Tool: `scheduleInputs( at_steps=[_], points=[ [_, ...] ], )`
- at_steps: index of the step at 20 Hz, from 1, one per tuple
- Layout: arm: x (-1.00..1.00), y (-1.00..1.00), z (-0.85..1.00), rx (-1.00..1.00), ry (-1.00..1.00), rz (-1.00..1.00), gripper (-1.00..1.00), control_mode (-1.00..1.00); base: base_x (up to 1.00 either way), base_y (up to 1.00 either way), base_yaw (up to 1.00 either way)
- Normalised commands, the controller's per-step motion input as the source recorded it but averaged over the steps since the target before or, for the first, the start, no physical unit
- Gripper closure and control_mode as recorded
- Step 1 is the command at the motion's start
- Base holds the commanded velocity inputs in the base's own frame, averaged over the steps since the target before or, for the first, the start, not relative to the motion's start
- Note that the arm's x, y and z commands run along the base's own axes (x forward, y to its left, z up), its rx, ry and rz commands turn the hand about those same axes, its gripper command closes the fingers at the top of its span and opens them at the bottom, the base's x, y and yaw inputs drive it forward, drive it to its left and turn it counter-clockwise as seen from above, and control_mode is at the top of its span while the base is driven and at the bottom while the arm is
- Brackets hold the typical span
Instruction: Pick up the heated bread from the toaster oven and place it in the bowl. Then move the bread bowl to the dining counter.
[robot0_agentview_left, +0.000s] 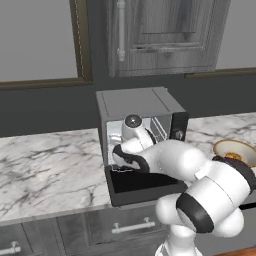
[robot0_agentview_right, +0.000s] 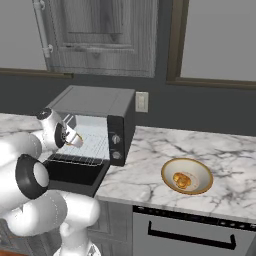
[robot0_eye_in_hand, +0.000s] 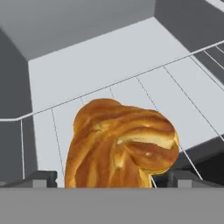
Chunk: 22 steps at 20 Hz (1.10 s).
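A white robot arm is reaching into the open toaster oven (robot0_agentview_right: 95, 132) on a marble tabletop (robot0_agentview_right: 150, 165), its claw (robot0_eye_in_hand: 111, 177) standing wide apart with one dark fingertip showing on either side of the heated bread (robot0_eye_in_hand: 120, 144). The golden roll is lying on the pale wire rack (robot0_eye_in_hand: 131, 87) inside, right between the tips. A tan bowl (robot0_agentview_right: 187, 176) is sitting on the tabletop to the oven's right, with something small and golden-orange resting in it.

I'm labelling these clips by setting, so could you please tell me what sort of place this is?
It looks like a home kitchen, rendered rather than real. A toaster oven with its door down sits on a marble counter, there are drawers with silver handles below, and a bowl sits nearby.
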Motion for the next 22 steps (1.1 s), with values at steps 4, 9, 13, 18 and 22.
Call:
scheduleInputs(
  at_steps=[4,9,13,18,22],
  points=[
    [0.46,0.0,-0.08,0.0,0.0,-0.03,-1.0,-1.0,0.0,0.0,0.0],
    [0.21,0.0,-0.22,0.0,0.0,-0.03,1.0,-1.0,0.0,0.0,0.0],
    [-0.25,0.0,0.0,0.0,0.0,0.0,1.0,-1.0,0.0,0.0,0.0],
    [-1.0,-0.09,0.05,0.0,-0.03,-0.03,1.0,-1.0,0.0,0.0,0.0],
    [-1.0,-0.56,0.52,0.06,-0.15,-0.15,1.0,-1.0,0.0,0.0,0.0]
  ],
)
